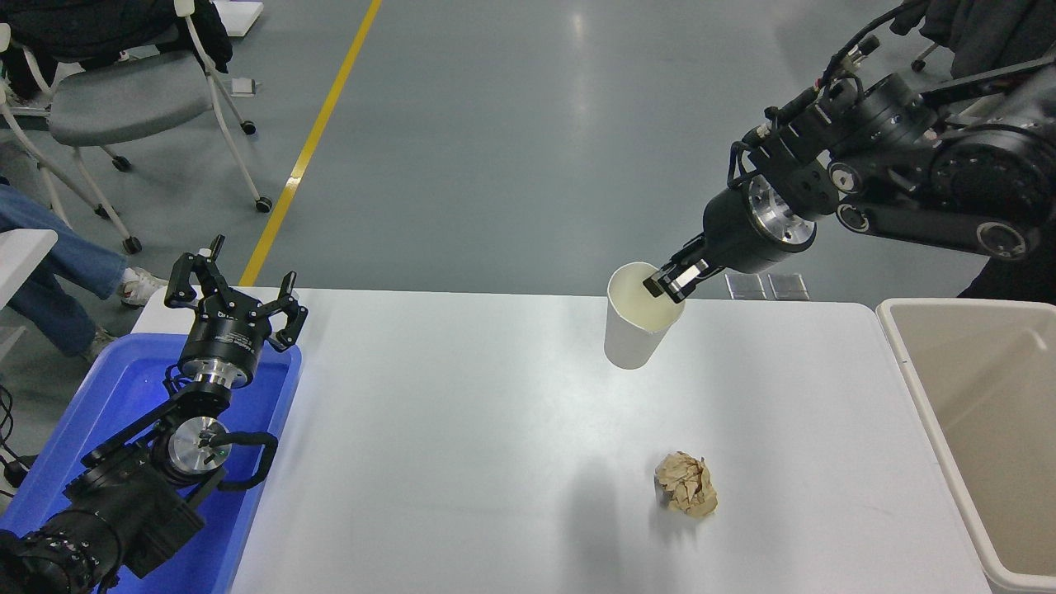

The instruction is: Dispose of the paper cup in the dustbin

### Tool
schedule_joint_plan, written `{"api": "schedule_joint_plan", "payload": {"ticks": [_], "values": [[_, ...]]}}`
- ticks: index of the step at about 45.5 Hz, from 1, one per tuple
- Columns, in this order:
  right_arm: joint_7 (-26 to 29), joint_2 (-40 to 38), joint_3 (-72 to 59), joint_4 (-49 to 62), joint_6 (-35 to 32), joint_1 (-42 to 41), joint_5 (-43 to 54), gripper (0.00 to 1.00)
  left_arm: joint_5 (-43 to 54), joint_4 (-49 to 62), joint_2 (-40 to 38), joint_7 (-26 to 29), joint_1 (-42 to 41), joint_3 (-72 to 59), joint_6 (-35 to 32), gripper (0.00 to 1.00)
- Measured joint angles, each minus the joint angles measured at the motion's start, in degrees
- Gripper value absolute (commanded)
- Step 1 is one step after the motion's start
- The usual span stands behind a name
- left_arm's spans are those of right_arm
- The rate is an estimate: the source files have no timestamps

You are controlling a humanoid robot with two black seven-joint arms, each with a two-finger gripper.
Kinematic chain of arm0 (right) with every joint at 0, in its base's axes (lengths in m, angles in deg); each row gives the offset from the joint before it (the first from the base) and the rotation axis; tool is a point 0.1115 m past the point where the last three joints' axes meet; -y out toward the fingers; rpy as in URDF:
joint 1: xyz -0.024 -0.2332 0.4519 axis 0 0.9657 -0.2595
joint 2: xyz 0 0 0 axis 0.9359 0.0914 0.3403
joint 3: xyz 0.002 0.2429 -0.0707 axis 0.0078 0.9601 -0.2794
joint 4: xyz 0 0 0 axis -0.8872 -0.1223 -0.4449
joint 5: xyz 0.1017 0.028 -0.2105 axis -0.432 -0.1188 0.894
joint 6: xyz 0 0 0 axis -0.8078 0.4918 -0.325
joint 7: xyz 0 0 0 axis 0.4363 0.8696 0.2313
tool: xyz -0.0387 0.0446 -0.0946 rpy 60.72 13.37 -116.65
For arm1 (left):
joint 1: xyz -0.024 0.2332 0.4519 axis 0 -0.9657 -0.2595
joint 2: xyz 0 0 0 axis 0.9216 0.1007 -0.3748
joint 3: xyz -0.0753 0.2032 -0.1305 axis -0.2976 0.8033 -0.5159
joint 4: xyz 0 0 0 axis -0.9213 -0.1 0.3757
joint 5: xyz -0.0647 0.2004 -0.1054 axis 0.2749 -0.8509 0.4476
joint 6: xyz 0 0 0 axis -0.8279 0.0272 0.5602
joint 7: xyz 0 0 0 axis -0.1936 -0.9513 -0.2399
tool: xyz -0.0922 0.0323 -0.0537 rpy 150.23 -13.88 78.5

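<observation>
The white table (462, 429) carries a crumpled brown paper ball (686, 484) near its front right. The ball lies alone there.

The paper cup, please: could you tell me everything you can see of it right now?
The paper cup is small, plain white and tapered, with a cream inside and a slightly squashed rim. It looks empty. It hangs roughly upright in the air above the far part of the white table, its shadow falling on the tabletop. Only the right gripper touches it, pinching the rim on the cup's right side, one finger inside and one outside.
</observation>
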Motion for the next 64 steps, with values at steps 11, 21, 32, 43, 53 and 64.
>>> {"api": "schedule_joint_plan", "payload": {"ticks": [11, 21, 32, 43, 53, 64], "values": [[0.1, -9.1, -1.0, 3.9, 0.1, 3.4, 0.7, 0.0, 0.0, 0.0, 0.0, 0.0, 0.0, 0.0, 0.0, 1.0], [0.0, -16.8, 0.0, 8.9, 0.4, 8.4, 0.5, 0.0, 0.0, 0.0, 0.0, 0.0, 0.0, 0.0, 0.0, 1.0], [-0.2, -24.7, 4.7, 15.6, 1.5, 17.7, 0.2, 0.0, 0.0, 0.0, 0.0, 0.0, 0.0, 0.0, 0.0, 1.0], [-0.2, -29.3, 11.0, 22.4, 4.5, 30.6, -0.8, 0.0, 0.0, 0.0, 0.0, 0.0, 0.0, 0.0, 0.0, 1.0], [-0.2, -29.2, 17.9, 30.9, 6.3, 42.6, -4.1, 0.0, 0.0, 0.0, 0.0, 0.0, 0.0, 0.0, 0.0, 1.0], [0.2, -24.5, 22.0, 43.1, 9.1, 54.2, -10.2, 0.0, 0.0, 0.0, 0.0, 0.0, 0.0, 0.0, 0.0, 1.0]]}}
